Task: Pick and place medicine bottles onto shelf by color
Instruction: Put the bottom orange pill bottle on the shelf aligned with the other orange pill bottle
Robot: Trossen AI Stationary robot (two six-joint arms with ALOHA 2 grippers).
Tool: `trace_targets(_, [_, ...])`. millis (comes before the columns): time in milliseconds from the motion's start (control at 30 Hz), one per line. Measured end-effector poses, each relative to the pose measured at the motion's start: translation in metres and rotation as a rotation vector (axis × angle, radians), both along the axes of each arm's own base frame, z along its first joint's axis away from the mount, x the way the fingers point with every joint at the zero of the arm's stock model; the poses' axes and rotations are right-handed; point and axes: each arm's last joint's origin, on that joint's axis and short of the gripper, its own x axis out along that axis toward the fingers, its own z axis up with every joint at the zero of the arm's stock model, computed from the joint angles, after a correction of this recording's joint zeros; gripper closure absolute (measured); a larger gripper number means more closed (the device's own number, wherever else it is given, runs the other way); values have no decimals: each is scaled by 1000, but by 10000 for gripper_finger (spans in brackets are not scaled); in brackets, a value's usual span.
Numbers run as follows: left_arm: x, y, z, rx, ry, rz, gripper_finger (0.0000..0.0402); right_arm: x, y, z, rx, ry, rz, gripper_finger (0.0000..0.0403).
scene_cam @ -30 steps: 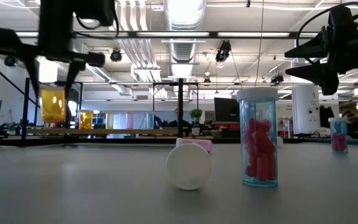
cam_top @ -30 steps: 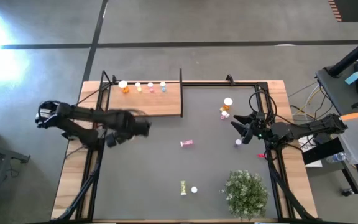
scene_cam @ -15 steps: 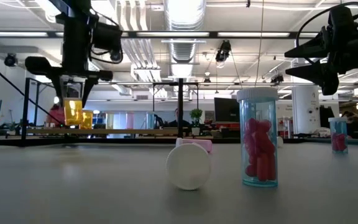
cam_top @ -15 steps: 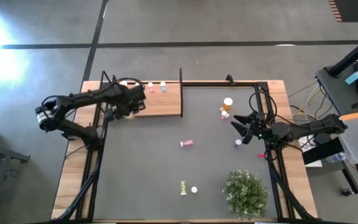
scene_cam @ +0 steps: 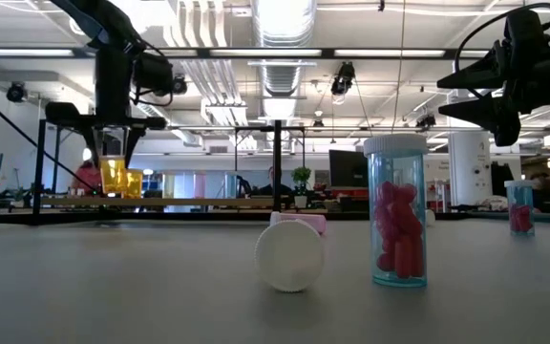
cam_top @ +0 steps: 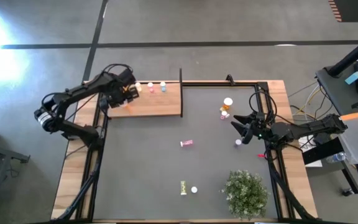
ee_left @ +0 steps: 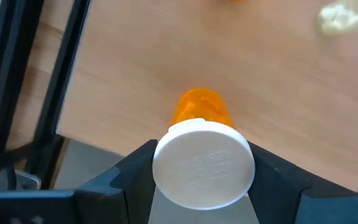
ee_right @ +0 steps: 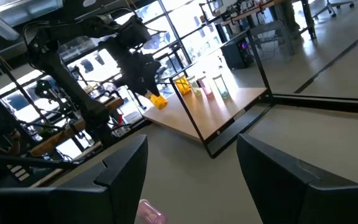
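My left gripper (cam_top: 125, 94) hangs over the left end of the light-brown shelf (cam_top: 157, 104), shut on an orange medicine bottle (scene_cam: 113, 176) with a white cap (ee_left: 204, 163). Another orange bottle (scene_cam: 134, 182) stands on the shelf right beside it. Three more small bottles (cam_top: 151, 87) stand in a row along the shelf's far edge. My right gripper (cam_top: 241, 128) waits open at the table's right side, level and with nothing between its fingers. A pink bottle (cam_top: 186, 144) lies mid-table, and a yellow-green one (cam_top: 183, 186) lies near the front edge. My left gripper pinches the orange bottle's white cap by its rim (ee_left: 160, 167) between the two fingers (ee_left: 135, 171). The fingers come from above, pointing down. The bottle hangs upright below them over the shelf board; whether its base touches the board I cannot tell.
A green bushy plant (cam_top: 247, 193) stands at the near right. Orange bottles (cam_top: 227, 106) and a small bottle (cam_top: 238, 143) sit close to my right gripper. A thin black post (cam_top: 180, 78) rises at the shelf's right far corner. A black frame (cam_top: 229, 83) lines the table edges.
My left gripper has swung with the orange bottle from just off the shelf's near edge toward the table's far edge, over the shelf's left end, and has rolled about its own axis. The bottle has stayed upright in the hold. The right arm has kept still.
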Motion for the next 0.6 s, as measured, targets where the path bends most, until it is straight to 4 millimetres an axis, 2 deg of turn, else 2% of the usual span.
trace_targets(433, [4,37,-7,-81,81,-54,210,0,0,0,0,0,0,165])
trace_targets(600, [4,45,-8,-87,94,-97,210,0,0,0,0,-1,0,165])
